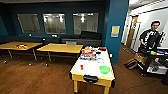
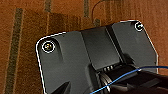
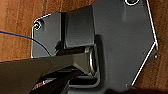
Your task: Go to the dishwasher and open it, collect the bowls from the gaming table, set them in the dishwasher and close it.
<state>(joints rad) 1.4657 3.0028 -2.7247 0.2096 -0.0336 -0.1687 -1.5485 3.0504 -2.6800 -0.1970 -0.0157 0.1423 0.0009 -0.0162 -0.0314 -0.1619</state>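
Observation:
The gaming table stands ahead in the head view, a white top on a yellow frame with a black slot at its near end. A bright green bowl sits near its front right corner. A small red object stands toward the front left, and a clutter of colourful items covers the far end. The dishwasher is out of view. Both wrist views look down on brown wooden floor past the robot's own dark plate.
Two yellow-topped tables on castors stand at the left, before a dark bench and a blue wall with windows. A blue pillar rises behind the gaming table. A person stands at the right by a dark cart with coloured items.

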